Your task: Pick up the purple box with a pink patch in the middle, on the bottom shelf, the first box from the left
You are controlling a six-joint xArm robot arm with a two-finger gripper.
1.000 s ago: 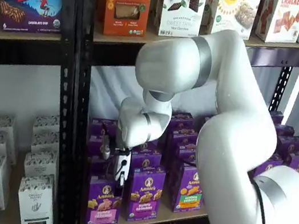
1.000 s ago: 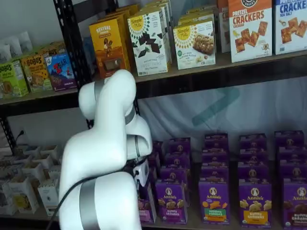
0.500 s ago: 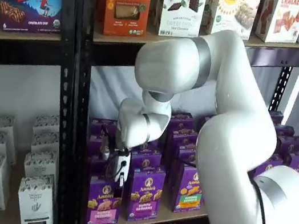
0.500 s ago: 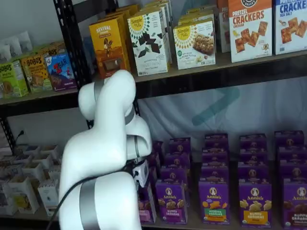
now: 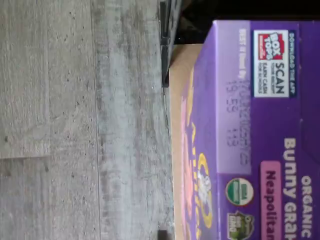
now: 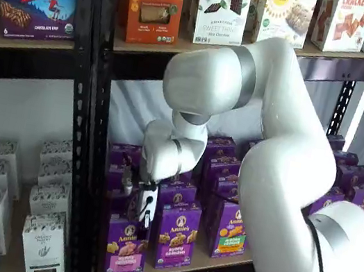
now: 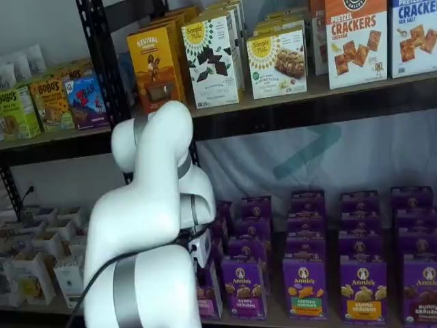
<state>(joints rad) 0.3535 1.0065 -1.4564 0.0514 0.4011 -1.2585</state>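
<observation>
The purple box (image 6: 125,247) stands upright at the left end of the front row on the bottom shelf (image 6: 212,262), its pale pink panel across the lower front. My gripper (image 6: 143,218) hangs right over its top, black fingers pointing down at the top edge; no gap or grip shows plainly. In a shelf view the arm hides most of the box (image 7: 207,301), and only the gripper's white body shows. The wrist view shows the box's purple top flap (image 5: 260,125) close up, with the tan shelf board (image 5: 179,100) beside it.
More purple Annie's cartons (image 6: 177,235) stand to the right and behind. A black rack upright (image 6: 86,161) rises just left of the box. White cartons (image 6: 43,245) fill the neighbouring rack. Grey floor (image 5: 75,125) lies in front of the shelf.
The arm's elbow has eased slightly to the left. The gripper stays over the purple box, which has not moved.
</observation>
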